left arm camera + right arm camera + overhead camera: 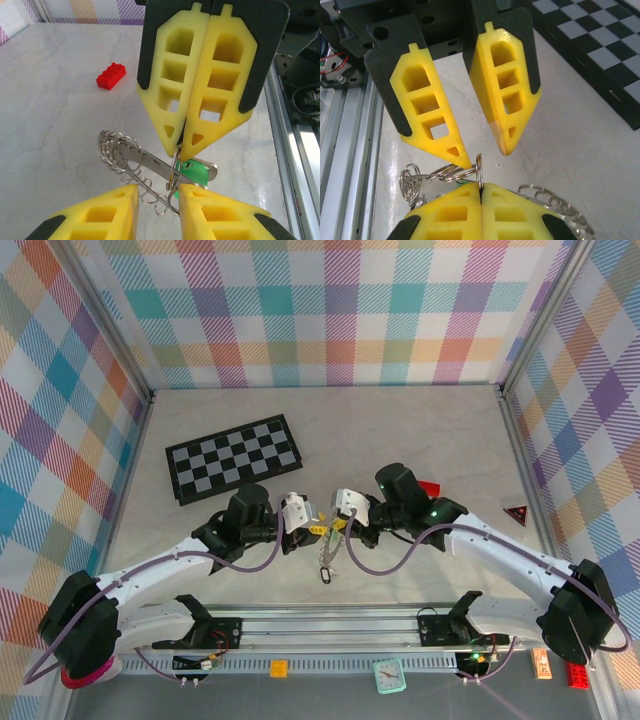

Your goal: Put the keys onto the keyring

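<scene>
Above the table's front middle, my two grippers meet tip to tip. My right gripper (481,187) (335,525) is shut on one thin round loop of the silvery keyring (479,170) (114,146), held edge-on. The ring's wavy coils spread out to either side. The green-headed key (196,172) hangs in the bundle just behind that loop, its metal blade pointing left. My left gripper (157,192) (487,157) is open, its fingers apart around the ring, one fingertip (466,162) touching it. The black-headed key (325,575) dangles below the grippers.
A black-and-white chessboard (235,457) lies at the back left. A red brick (428,487) (111,76) sits behind the right arm, and a red triangular piece (516,514) lies at the right. The aluminium rail (330,625) runs along the near edge.
</scene>
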Tool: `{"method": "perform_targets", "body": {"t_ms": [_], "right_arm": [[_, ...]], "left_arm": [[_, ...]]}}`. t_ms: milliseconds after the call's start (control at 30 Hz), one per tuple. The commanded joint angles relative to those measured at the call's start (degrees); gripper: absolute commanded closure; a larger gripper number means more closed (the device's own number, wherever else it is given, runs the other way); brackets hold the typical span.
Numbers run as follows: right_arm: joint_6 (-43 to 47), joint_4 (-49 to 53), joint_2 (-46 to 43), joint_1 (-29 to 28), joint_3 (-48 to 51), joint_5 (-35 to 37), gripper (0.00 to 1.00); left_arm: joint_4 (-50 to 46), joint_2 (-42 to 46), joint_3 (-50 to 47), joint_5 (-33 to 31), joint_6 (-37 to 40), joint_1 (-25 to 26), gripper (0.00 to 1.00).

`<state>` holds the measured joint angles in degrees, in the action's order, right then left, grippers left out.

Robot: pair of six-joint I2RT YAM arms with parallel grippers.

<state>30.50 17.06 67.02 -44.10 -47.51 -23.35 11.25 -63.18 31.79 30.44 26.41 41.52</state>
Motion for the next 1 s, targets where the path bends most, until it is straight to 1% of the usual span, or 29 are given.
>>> {"method": "perform_targets", "body": {"t_ms": [0, 167, 267, 367, 433, 467, 500, 533, 600, 700, 833, 967], "right_arm": [[2.09, 3.11, 1.10, -0.79, -3.76, -0.26, 1.00], [2.89, 5.90, 3.08, -2.42, -6.60, 0.62, 1.00], [3.40, 7.03, 3.85, -3.17, -7.65, 1.24, 1.00], [3.74, 7.90, 4.12, -3.63, -8.23, 1.57, 1.00], [3.01, 6.64, 3.33, -3.62, -7.56, 1.22, 1.00], [2.39, 5.54, 2.65, -3.63, -6.79, 1.09, 0.96], [1.51, 3.93, 1.70, -3.26, -5.67, 0.67, 0.86], [0.75, 1.97, 0.48, -2.62, -4.16, -0.23, 0.80], [-1.80, -2.10, -1.66, -0.41, -0.94, -3.31, 0.73], [-4.85, -7.19, -3.58, 2.37, 2.97, -7.31, 0.70], [-5.63, -10.55, -3.94, 2.52, 5.74, -9.13, 0.69], [-5.73, -11.78, -3.18, 2.54, 6.54, -9.00, 0.69]], "left_arm": [[-2.50, 0.64, 2.05, 1.86, 2.24, 0.55, 0.74], [-1.78, 0.09, 2.74, 2.32, 2.38, 0.52, 0.76], [-1.91, -0.19, 3.17, 2.61, 2.58, 0.55, 0.80], [-2.15, -0.28, 3.36, 2.70, 2.89, 0.54, 0.90], [-2.19, -0.21, 3.23, 3.00, 3.03, 0.58, 0.99], [-2.19, -0.17, 3.12, 3.18, 3.07, 0.55, 1.00], [-2.08, -0.05, 3.00, 3.38, 3.12, 0.58, 1.00], [-1.73, 0.06, 2.63, 3.70, 3.05, 0.58, 1.00], [0.24, 0.53, 1.38, 4.32, 2.52, 0.56, 1.00], [4.66, 0.83, -0.55, 5.64, 1.29, 0.53, 1.00], [9.32, 0.78, -2.26, 7.28, -0.37, 0.57, 1.00], [12.22, 0.83, -3.39, 8.64, -1.42, 0.57, 1.00]]}}
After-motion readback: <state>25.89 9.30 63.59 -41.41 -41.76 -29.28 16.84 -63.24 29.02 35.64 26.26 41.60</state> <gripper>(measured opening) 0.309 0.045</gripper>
